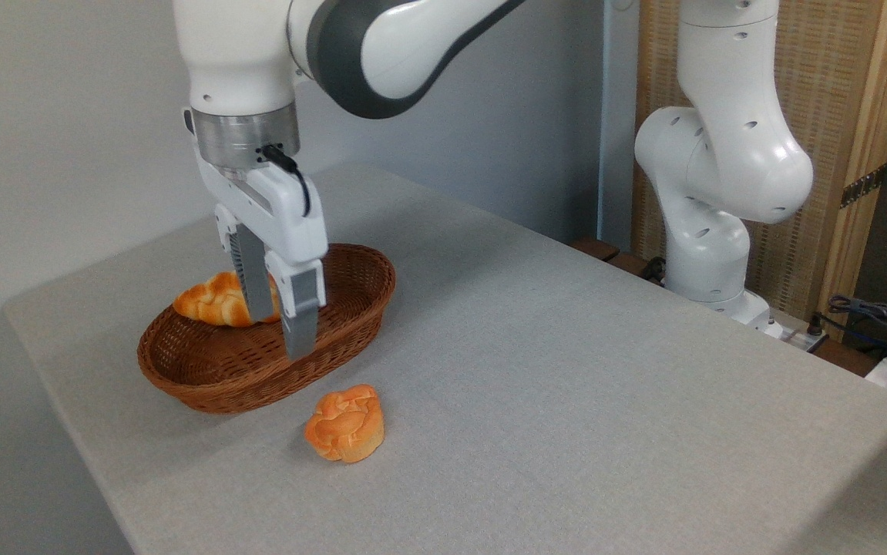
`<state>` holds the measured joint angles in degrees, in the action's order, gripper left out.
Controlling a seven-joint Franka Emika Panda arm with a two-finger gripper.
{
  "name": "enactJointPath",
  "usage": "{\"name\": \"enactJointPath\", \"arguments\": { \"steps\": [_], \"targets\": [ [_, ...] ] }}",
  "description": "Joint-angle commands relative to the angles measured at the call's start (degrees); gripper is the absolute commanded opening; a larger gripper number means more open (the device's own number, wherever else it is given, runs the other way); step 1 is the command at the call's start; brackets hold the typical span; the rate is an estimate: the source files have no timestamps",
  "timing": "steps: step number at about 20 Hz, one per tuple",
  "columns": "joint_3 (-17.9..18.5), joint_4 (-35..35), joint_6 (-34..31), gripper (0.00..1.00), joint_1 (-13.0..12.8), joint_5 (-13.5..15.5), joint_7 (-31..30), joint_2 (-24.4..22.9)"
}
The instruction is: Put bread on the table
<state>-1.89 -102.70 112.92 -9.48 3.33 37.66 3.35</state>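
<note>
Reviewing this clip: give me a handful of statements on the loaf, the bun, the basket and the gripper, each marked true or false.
1. The long braided golden-orange loaf is over the brown oval wicker basket. True.
2. The small round orange knotted bun sits inside the basket. False: it lies on the light grey speckled table, just in front of the basket.
3. The gripper is down at the loaf, fingers either side. True.
4. The basket is tipped over. False: it stands upright.
</note>
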Motion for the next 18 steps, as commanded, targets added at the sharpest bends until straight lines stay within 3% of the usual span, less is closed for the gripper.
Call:
{"name": "enactJointPath", "arguments": {
  "steps": [1, 4, 7, 12, 18],
  "targets": [
    [-5.3, -0.2, -0.6, 1.0, 0.1, 1.0, 3.8, -0.4],
    [-8.4, -0.7, -0.6, 1.0, 0.1, 4.1, 8.4, -0.4],
    [-11.2, -0.8, -0.6, 1.0, 0.1, 4.4, 13.0, -0.2],
    [-15.9, -0.8, 0.1, 1.0, 0.0, 3.7, 13.5, 2.2],
    [-17.0, -0.8, 3.2, 1.0, -1.6, 3.5, 13.3, 4.6]
  ]
}}
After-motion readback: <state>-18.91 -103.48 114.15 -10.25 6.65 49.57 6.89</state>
